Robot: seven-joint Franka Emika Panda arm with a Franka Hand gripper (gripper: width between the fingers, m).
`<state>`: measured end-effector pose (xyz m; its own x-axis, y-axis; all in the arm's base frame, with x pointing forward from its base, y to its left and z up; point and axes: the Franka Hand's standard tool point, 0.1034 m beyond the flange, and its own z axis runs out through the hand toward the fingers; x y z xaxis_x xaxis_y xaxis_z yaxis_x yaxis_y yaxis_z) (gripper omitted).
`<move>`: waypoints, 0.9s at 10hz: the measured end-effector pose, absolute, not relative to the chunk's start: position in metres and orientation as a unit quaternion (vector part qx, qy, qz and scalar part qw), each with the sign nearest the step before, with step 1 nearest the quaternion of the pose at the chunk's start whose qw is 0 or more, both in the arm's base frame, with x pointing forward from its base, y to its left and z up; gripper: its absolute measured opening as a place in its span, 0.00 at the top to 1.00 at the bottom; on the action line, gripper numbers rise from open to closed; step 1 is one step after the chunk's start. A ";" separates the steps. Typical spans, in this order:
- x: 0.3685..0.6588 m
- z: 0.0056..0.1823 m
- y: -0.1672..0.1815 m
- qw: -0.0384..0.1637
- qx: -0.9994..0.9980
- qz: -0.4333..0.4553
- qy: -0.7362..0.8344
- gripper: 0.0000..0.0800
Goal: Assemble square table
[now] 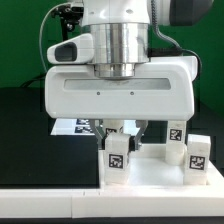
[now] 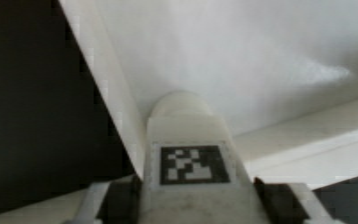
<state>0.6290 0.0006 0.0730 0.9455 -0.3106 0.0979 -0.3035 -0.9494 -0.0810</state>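
While the arm hangs low over the bench (image 1: 25,110), its claw (image 1: 128,131) stands narrowed around a white leg (image 2: 192,150), one finger (image 2: 115,200) on each side; whether they touch it I cannot tell. Upright legs (image 1: 117,158) stand on the square top (image 1: 150,177) at about five o'clock of the exterior view, others at four o'clock. Behind, the marker board (image 1: 72,128) lies flat.
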 end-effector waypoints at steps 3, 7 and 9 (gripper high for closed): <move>0.630 0.073 0.003 0.042 -0.918 -0.044 0.391 0.64; 0.631 0.072 0.002 0.078 -0.785 -0.019 0.614 0.64; 0.631 0.071 0.003 0.079 -0.743 -0.014 0.665 0.64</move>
